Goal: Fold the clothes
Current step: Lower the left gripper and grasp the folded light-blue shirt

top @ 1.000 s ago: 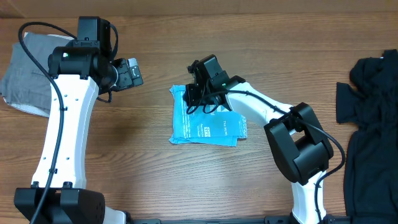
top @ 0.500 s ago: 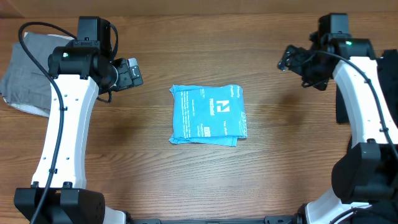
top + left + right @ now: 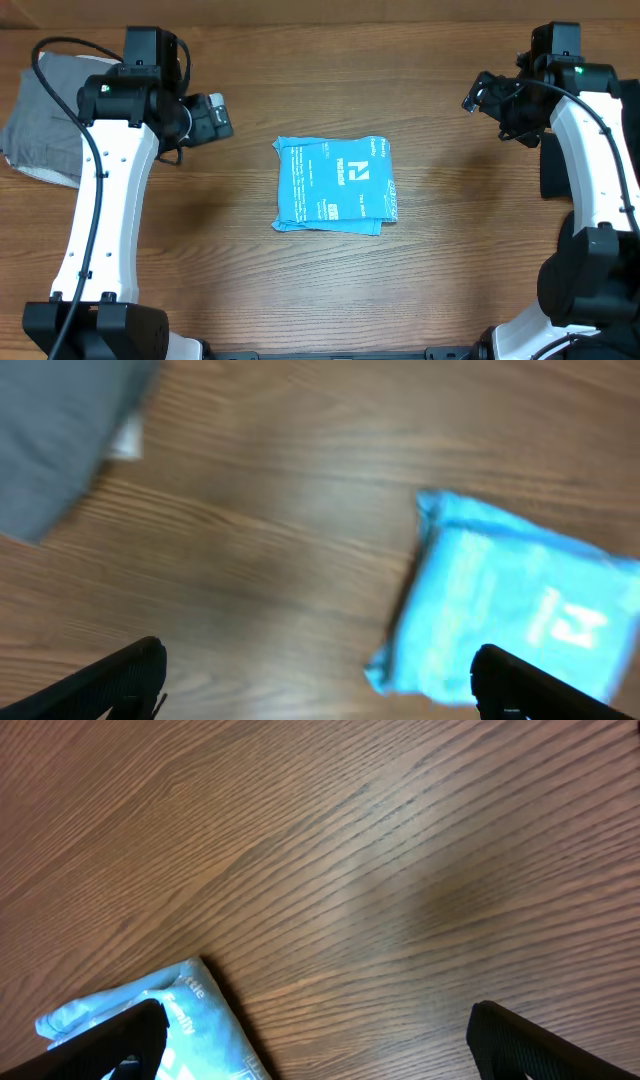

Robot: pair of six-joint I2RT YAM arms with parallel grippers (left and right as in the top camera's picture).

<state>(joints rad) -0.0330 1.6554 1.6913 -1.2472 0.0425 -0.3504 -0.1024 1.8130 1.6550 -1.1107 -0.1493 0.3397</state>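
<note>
T-shirt (image 3: 335, 186) folded (white text up) on table (image 3: 450, 270) | left gripper (image 3: 222, 115) spread | right gripper (image 3: 477, 96) spread

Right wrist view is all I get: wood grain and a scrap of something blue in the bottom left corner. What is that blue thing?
Observer: A light blue T-shirt, folded into a flat square in the middle of the table.
Visitor: Is a robot hand holding it?
Observer: No. The right fingers are open over bare wood, well off to the shirt's right.
Visitor: And the other arm?
Observer: The left fingers are open too, off to the shirt's left and apart from it.
Visitor: Any more clothes around?
Observer: A grey garment lies at the left edge and a black garment at the right edge.
</note>
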